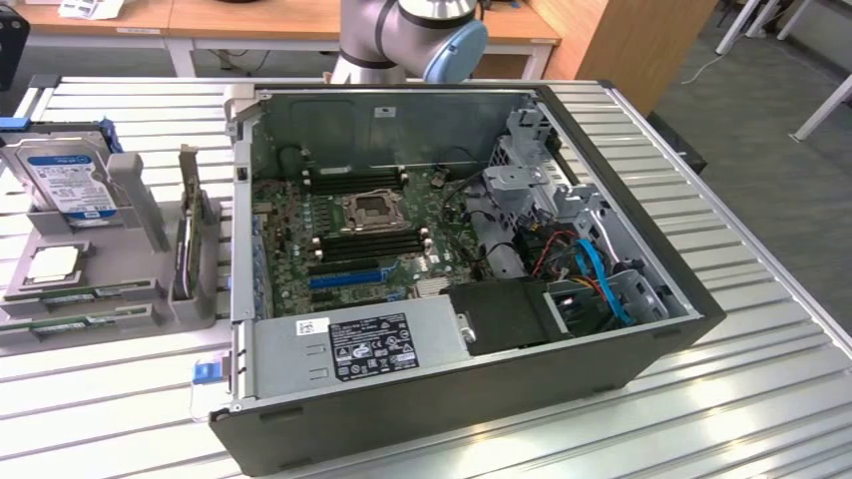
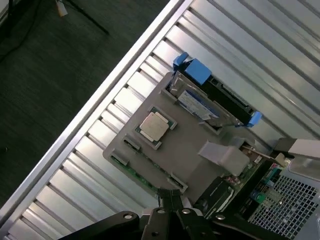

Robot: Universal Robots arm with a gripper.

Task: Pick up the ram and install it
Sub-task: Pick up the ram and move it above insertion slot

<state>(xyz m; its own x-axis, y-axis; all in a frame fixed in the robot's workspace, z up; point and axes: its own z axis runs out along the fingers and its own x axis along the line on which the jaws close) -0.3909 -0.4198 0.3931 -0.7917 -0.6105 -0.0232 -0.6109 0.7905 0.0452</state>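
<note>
The ram (image 1: 83,294) is a thin green stick lying flat in a groove on the front of a grey holder block (image 1: 114,264), at the exterior view's left. A second green stick (image 1: 60,325) lies in the groove just in front of it. In the wrist view the ram (image 2: 134,173) runs along the block's edge. My gripper (image 2: 171,202) hangs high above that edge, shut, with nothing between its dark fingers.
The holder block (image 2: 190,145) also carries a hard drive (image 1: 70,185) in a blue caddy, a square processor chip (image 2: 155,125) and an upright card (image 1: 187,239). An open computer case (image 1: 639,329) with its motherboard (image 1: 366,235) stands beside it. The arm's base (image 1: 399,35) is behind the case.
</note>
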